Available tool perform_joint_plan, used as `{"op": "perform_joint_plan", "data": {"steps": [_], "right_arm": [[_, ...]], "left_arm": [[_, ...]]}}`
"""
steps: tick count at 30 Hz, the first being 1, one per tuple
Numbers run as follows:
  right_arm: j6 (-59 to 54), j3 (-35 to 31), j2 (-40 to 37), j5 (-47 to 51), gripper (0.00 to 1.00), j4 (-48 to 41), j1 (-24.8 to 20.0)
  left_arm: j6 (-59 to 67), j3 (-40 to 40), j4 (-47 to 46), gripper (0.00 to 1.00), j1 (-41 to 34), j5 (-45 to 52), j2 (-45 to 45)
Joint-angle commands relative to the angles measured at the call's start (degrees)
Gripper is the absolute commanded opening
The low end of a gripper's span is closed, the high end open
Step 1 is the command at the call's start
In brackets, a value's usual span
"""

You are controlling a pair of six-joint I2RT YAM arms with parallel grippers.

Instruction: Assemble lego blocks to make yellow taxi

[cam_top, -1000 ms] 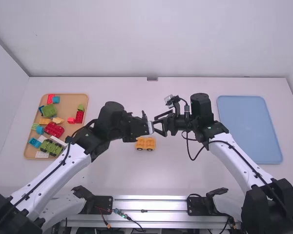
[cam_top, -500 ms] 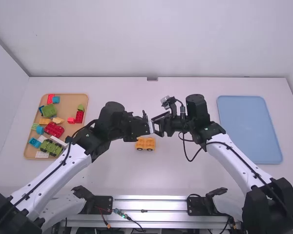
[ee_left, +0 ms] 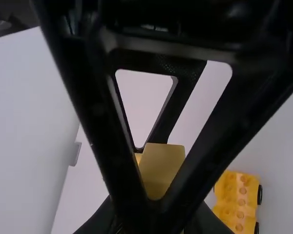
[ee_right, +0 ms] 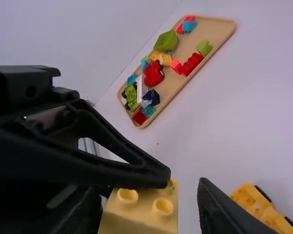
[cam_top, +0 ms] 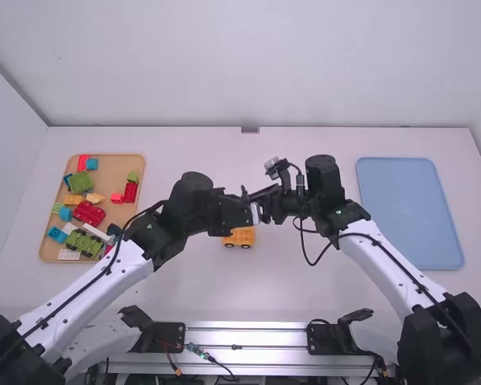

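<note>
Near the table's middle, my left gripper and my right gripper meet tip to tip. In the right wrist view, the left arm's black finger lies against a yellow block with round studs; that gripper is shut on it. My right gripper is open around the block, a gap showing beside one finger. From the left wrist, the yellow block appears through the right gripper's frame, above my left gripper. A yellow wheeled base rests on the table, partly covered by the left gripper.
A tan tray at the left holds several coloured blocks and a green wheeled piece. At the right lies a blue tray. The wheeled base is below the two grippers, and cables hang from the right arm.
My left gripper has shifted slightly right, in between the right gripper's fingers. The right arm moved a little left at first, then stayed still. The wheeled base has not moved.
</note>
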Motion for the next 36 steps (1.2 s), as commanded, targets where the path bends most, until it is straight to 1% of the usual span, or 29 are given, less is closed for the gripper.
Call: {"op": "perform_joint_plan", "data": {"steps": [1,5,7,9,18,20,22,23,24,25,26,31,36], "right_arm": [[0.33,1.81,0.41,-0.61,0.5,-0.24,0.15],[0.28,1.81,0.41,-0.59,0.45,-0.13,0.15],[0.28,1.81,0.41,-0.63,0.39,-0.15,0.15],[0.28,1.81,0.41,-0.61,0.35,-0.13,0.15],[0.28,1.81,0.41,-0.59,0.34,-0.15,0.17],[0.24,1.81,0.41,-0.59,0.31,-0.15,0.15],[0.24,1.81,0.41,-0.52,0.3,-0.13,0.15],[0.24,1.81,0.41,-0.33,0.3,-0.15,0.13],[0.26,1.81,0.41,-0.22,0.3,-0.13,0.11],[0.24,1.81,0.41,-0.13,0.29,-0.13,0.11],[0.22,1.81,0.41,-0.17,0.28,-0.11,0.11],[0.26,1.81,0.41,1.31,0.27,-0.11,0.11],[-0.66,1.81,0.39,3.76,0.28,0.11,-0.5]], "left_arm": [[-1.27,-0.76,1.11,0.03,-0.46,-2.6,-0.08],[-1.29,-0.76,1.31,0.02,-0.48,-1.55,-0.08],[-1.29,-0.79,1.62,0.03,-0.46,-1.6,-0.08],[-1.31,-0.98,2.45,0.03,-0.44,-1.57,-0.08],[-2.82,-4.63,9.25,0.05,-0.52,-2.01,-0.08],[-2.8,-5.07,9.7,0.05,-0.39,-1.99,-0.08],[-2.86,-5.11,9.64,0.14,-0.55,-2.03,-0.08],[-3.19,-5.11,9.64,0.26,-0.42,-2.03,-0.08],[-3.28,-5.07,9.68,0.37,-0.31,-2.1,-0.08],[-3.54,-5.03,9.7,0.54,-0.35,-2.25,-0.1],[-4.0,-5.05,9.9,0.99,-0.5,-2.49,-0.1],[-4.31,-5.05,9.79,0.99,-0.55,-2.78,-0.1],[-6.91,-5.05,7.87,0.99,-0.13,-7.28,-1.87]]}}
